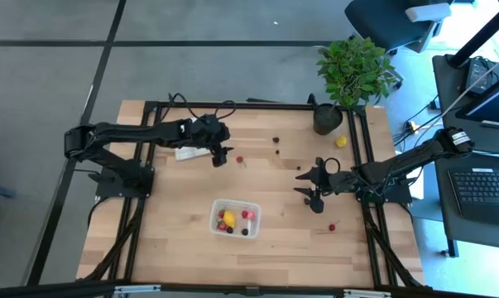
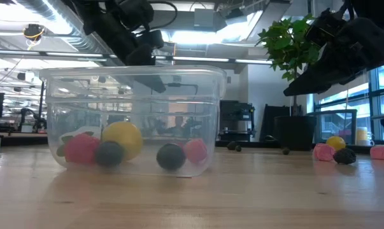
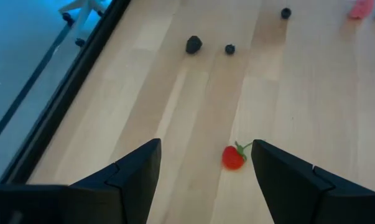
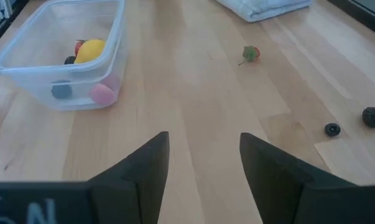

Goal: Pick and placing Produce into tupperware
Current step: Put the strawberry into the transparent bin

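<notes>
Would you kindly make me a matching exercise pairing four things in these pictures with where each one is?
Things:
1. tupperware
2. potted plant
3. folded cloth
4. red strawberry

Places:
A. at the table's far right corner
B. just ahead of the left gripper's open fingers
C. near the middle of the table's front half, with fruit pieces inside
D. on the table beneath the left arm

Pairs: 1-C, 2-A, 3-D, 4-B

Red strawberry between spread fingers
</notes>
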You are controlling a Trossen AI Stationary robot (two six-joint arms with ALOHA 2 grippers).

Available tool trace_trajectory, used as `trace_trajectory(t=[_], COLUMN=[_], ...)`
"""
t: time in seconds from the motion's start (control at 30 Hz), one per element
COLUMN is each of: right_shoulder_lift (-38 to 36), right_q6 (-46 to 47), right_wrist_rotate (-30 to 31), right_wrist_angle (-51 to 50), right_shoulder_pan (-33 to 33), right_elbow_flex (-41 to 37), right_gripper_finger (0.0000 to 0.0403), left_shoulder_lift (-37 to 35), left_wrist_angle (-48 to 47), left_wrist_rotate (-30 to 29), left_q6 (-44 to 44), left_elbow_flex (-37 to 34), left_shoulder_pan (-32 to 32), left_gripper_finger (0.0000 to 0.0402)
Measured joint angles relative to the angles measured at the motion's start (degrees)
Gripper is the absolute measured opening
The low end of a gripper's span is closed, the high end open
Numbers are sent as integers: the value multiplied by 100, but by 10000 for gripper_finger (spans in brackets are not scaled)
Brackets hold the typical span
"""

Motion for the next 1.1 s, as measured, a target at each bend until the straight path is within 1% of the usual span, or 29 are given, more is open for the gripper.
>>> trace_trajectory(t=[0.1, 0.23, 0.37, 0.43, 0.5, 0.6, 0.67, 0.8, 0.97, 1.1], right_shoulder_lift=[0, 0, 2, 2, 2, 2, 2, 2, 2, 2], right_q6=[2, 0, 4, 0, 0, 5, 2, -9, 5, 13], right_wrist_rotate=[-1, -1, 0, -1, -1, 0, 1, 0, -1, -1], right_wrist_angle=[1, 1, 4, 4, 4, 4, 4, 10, 14, 10], right_shoulder_pan=[-1, 0, -1, 0, 0, -1, 1, 1, 1, 1], right_elbow_flex=[0, 0, 0, 0, 0, 0, 0, 0, 0, 0], right_gripper_finger=[198, 198, 198, 198, 198, 198, 198, 198, 198, 198], left_shoulder_lift=[0, 23, 42, 42, 42, 92, 155, 461, 1110, 1541], left_wrist_angle=[-21, 7, -28, -131, -158, -130, -135, 72, 986, 1230], left_wrist_rotate=[50, 56, -77, -121, -125, -44, 225, 1013, 1100, 1079], left_q6=[216, 427, 394, 80, -170, 101, 450, 1386, 1506, 1764], left_elbow_flex=[0, 0, 0, 0, 0, 0, 0, 6, 2, 2], left_shoulder_pan=[-4, -4, -4, -4, -4, -4, -4, -67, -108, -22], left_gripper_finger=[250, 279, 305, 311, 312, 309, 306, 298, 289, 291])
